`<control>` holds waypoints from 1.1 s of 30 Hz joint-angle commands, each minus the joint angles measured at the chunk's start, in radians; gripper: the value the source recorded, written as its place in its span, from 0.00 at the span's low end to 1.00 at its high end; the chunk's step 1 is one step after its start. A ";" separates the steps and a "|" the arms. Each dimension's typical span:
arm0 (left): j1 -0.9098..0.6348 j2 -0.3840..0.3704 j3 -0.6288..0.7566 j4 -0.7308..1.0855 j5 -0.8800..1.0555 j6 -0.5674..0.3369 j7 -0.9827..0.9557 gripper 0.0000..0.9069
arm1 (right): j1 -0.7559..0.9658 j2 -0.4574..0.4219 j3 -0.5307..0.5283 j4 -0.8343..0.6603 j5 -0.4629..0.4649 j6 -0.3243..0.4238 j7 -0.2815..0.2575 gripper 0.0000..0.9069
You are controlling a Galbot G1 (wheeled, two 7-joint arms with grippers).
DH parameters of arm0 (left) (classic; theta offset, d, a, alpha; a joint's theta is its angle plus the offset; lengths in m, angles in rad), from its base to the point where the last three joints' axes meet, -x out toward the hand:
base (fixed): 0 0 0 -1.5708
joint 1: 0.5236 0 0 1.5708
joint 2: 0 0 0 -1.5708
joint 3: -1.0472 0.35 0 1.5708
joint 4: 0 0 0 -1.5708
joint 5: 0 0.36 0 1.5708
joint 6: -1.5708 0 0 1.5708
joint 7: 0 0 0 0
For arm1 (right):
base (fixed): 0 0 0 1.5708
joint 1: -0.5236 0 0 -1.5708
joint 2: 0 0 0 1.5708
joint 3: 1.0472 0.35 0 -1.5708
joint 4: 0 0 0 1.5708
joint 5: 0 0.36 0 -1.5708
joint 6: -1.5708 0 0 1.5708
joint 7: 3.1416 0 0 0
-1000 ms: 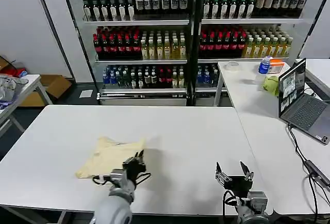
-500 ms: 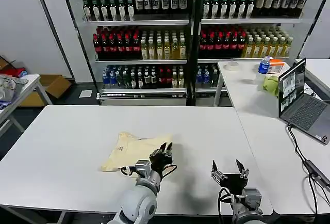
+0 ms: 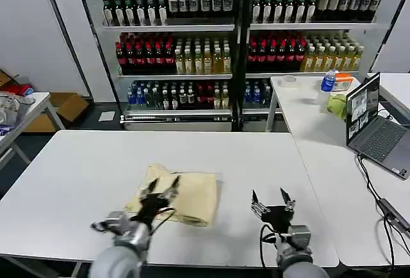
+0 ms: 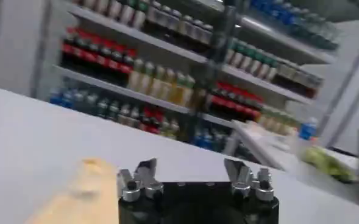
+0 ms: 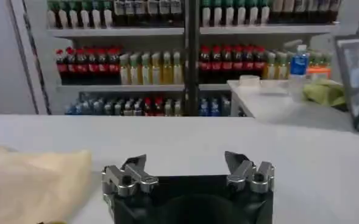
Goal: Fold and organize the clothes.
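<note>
Hovering low over the folded T-shirt (image 3: 181,193) near the table (image 3: 77,163) front, left gripper (image 3: 160,187) had fingers spread wide, empty. Right gripper (image 3: 269,198) sat beside it, also wide apart, holding nothing.

Open laptop (image 3: 377,127), lime-green cloth (image 3: 337,105), blue-capped bottle (image 3: 328,81) on side table (image 3: 333,156).

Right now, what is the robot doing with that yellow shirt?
The robot is folding a cream-yellow T-shirt on the white table. The shirt lies folded into a flat bundle. The left gripper hovers open at the shirt's near-left edge, holding nothing. The right gripper waits open over bare table beside it.
</note>
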 commanded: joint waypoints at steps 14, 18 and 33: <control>0.215 0.054 -0.302 -0.150 -0.070 -0.025 0.025 1.00 | 0.446 0.284 -0.236 -0.432 0.422 -0.116 0.169 1.00; 0.222 0.046 -0.299 -0.166 -0.075 -0.020 0.024 1.00 | 0.474 0.301 -0.237 -0.468 0.430 -0.115 0.170 1.00; 0.240 0.030 -0.294 -0.195 -0.074 -0.011 0.025 1.00 | 0.513 0.308 -0.195 -0.543 0.485 -0.093 0.185 0.00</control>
